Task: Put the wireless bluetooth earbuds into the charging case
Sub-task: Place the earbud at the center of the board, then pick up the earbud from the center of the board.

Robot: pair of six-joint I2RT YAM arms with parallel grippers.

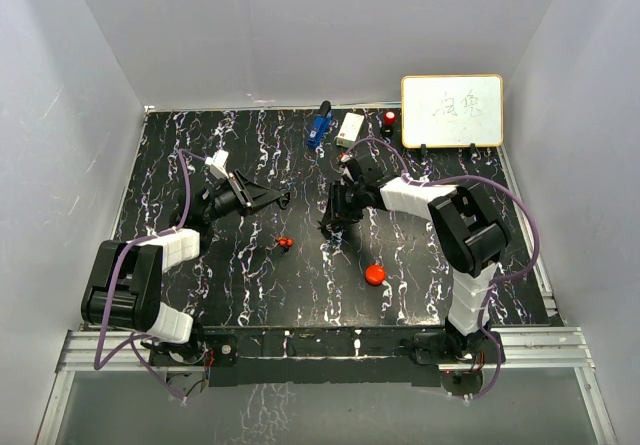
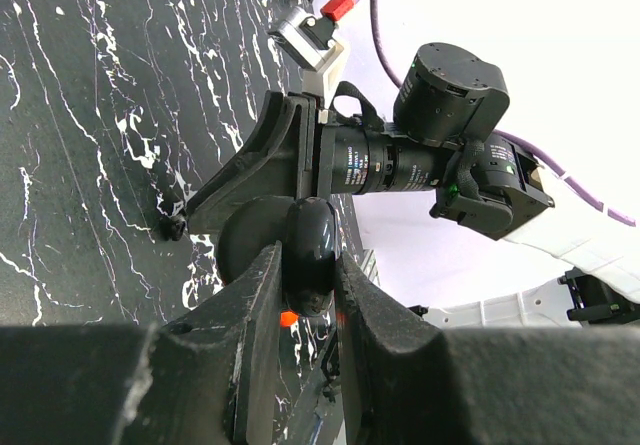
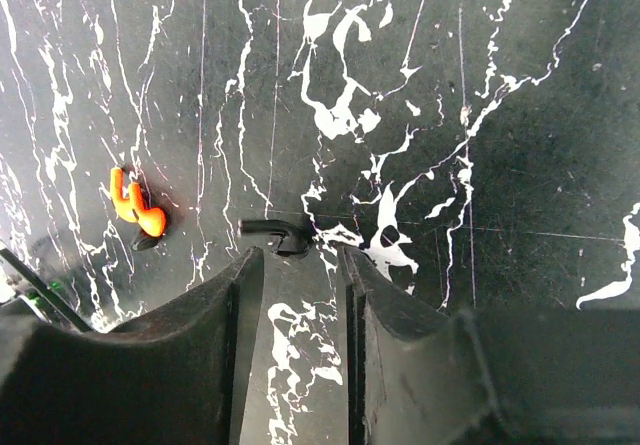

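Observation:
My left gripper [image 1: 284, 201] [image 2: 308, 265] is shut on a glossy black rounded piece [image 2: 311, 248], the black round case, and holds it above the table left of centre. The red-and-black earbud [image 1: 285, 242] [image 3: 134, 205] lies on the marbled table below it. My right gripper [image 1: 331, 227] [image 3: 298, 261] is open and low over the table. The mostly black earbud [image 3: 279, 233] lies just ahead of its fingertips, nearer the left finger [image 3: 238, 295]. It is hard to make out in the top view.
A red round puck [image 1: 375, 274] lies at the front right of centre. At the back edge stand a blue object [image 1: 320, 125], a white box [image 1: 350, 128], a small red-topped item [image 1: 388, 119] and a whiteboard [image 1: 452, 111]. White walls close in the table.

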